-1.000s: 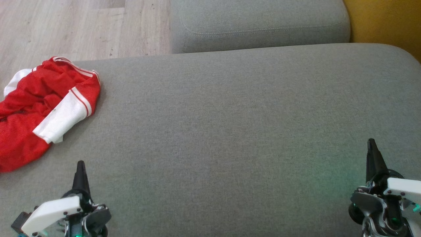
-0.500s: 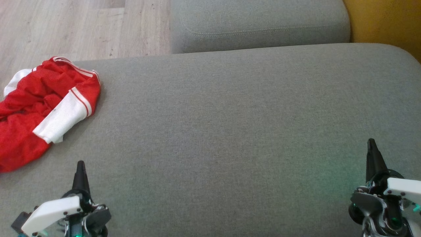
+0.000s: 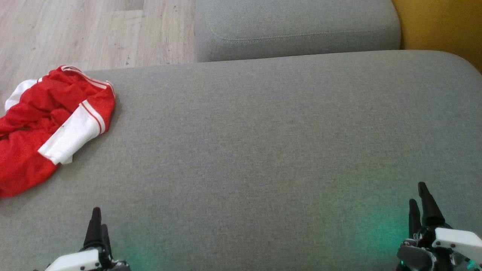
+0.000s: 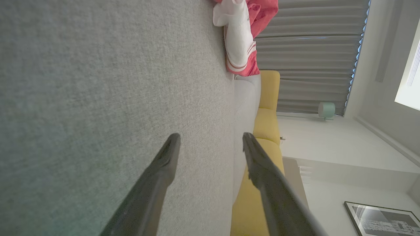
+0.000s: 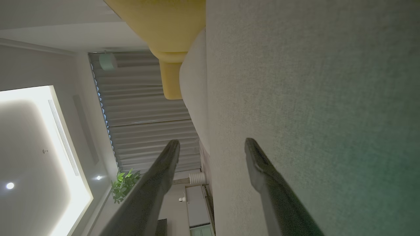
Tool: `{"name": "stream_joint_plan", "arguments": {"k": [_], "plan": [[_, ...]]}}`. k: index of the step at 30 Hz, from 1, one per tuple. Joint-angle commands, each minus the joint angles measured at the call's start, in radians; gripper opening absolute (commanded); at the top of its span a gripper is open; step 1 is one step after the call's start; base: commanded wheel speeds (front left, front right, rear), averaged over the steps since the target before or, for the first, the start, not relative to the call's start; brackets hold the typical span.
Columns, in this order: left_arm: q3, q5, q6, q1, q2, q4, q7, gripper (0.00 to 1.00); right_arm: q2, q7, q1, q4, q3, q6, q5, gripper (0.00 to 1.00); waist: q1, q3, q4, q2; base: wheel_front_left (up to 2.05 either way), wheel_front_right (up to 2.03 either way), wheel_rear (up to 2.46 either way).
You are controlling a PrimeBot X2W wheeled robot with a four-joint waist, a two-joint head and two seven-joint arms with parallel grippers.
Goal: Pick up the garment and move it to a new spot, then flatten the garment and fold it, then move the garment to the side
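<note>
Zero steps complete: garment (image 3: 49, 124) lies crumpled at the left edge of the cushion (image 3: 263, 150), ungrasped. At its near edge, left gripper (image 4: 210, 136) and right gripper (image 5: 211, 141) sit empty, fingers apart.

garment (image 3: 41, 128): red, white striped bands | cushion (image 3: 263, 150): grey

Our two grippers carry long, dark fingers (image 4: 154, 183) that taper to blunt points. Behind the left gripper (image 3: 98, 223) sits a white cover plate (image 3: 73, 261) with small dark screws. The right gripper (image 3: 417, 195) shows a matching white plate over grey metal housing (image 3: 412, 256), lit green at its base.
</note>
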Motion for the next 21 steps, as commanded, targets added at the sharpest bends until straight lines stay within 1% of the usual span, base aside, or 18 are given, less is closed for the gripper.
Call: {"name": "stream_joint_plan", "arguments": {"k": [1, 9, 17, 21], "plan": [[-0.007, 0.006, 0.001, -0.041, 0.002, -0.039, -0.008, 1.0, -0.003, -0.011, -0.042, -0.036, 0.01, 0.0, -0.006, 1.0, 0.0, -0.001, 0.0, 0.0, 0.0, 0.0, 0.0], [-0.022, 0.031, 0.006, -0.026, 0.002, -0.065, -0.032, 1.0, -0.003, -0.035, -0.035, -0.039, 0.019, 0.001, -0.047, 1.0, 0.0, -0.007, 0.0, 0.0, 0.0, 0.0, 0.0], [-0.035, 0.109, 0.021, -0.02, 0.002, -0.1, -0.053, 1.0, -0.004, -0.056, -0.031, -0.058, 0.024, 0.001, -0.122, 1.0, 0.0, -0.011, 0.0, 0.0, 0.0, 0.0, 0.0], [-0.048, 0.167, 0.031, -0.017, 0.003, -0.121, -0.065, 1.0, -0.004, -0.067, -0.028, -0.077, 0.029, 0.002, -0.172, 1.0, 0.0, -0.013, 0.001, 0.0, 0.0, 0.0, 0.0]]}}
